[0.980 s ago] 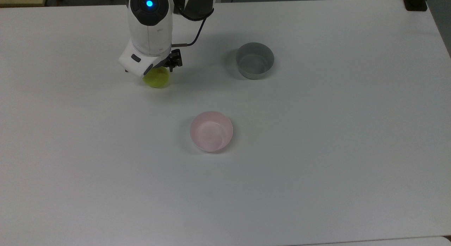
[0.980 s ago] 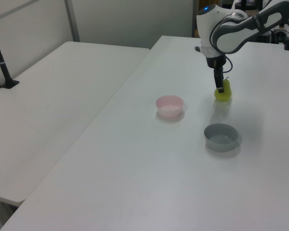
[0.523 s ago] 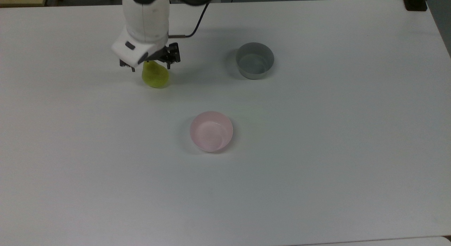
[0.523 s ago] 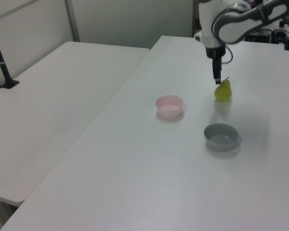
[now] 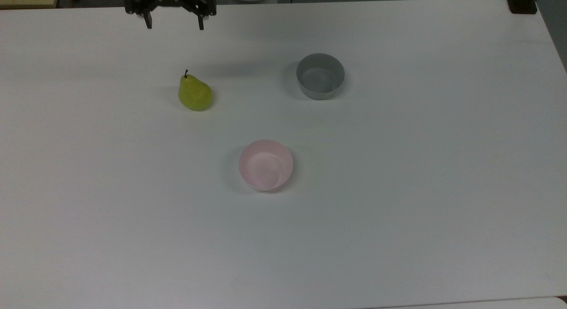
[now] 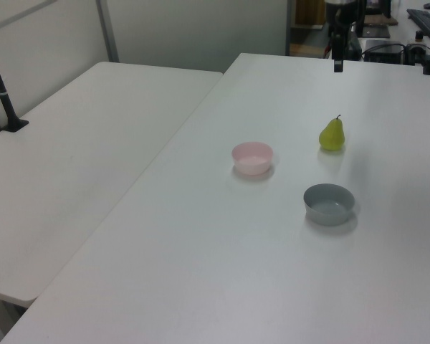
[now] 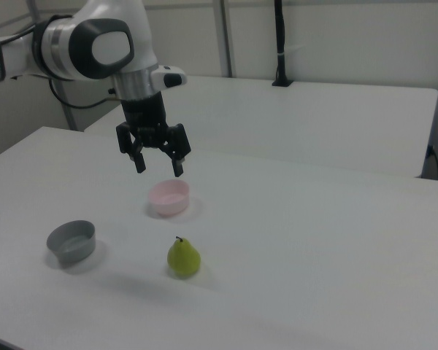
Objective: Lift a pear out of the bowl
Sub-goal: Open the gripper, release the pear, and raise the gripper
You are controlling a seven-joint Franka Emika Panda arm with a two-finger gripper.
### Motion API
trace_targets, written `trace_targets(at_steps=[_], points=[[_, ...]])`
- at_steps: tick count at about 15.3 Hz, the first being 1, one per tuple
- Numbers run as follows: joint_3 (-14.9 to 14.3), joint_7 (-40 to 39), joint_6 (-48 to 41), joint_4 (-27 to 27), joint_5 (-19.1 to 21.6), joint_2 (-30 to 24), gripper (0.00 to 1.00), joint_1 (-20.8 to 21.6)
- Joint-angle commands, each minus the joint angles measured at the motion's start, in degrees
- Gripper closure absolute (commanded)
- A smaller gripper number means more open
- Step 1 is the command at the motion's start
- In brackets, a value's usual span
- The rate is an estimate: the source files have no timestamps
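White tabletop (image 5: 398,211) spreads under my cameras, with a second white table (image 6: 79,143) at the left view's left. I count one pear (image 5: 194,92), two bowls and one gripper (image 7: 158,165). The pear stands upright on the bare table, stem up, well apart from the pink bowl (image 5: 266,165) and from the grey bowl (image 5: 320,75); both bowls hold nothing. The gripper hangs high above the table with its fingers (image 7: 140,163) spread wide, gripping nothing. Half a second ago it sat just over the pear's stem; since then it has lifted clear toward the top view's upper edge, while pear and bowls have stayed put.
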Motion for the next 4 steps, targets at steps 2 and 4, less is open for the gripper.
trace_targets(at_steps=[2,4], points=[[-0.1,2.1,-1.4,1.4,1.1,1.0,0.0,0.0],[-0.2,2.4,-1.3,1.4,1.1,1.0,0.0,0.0]])
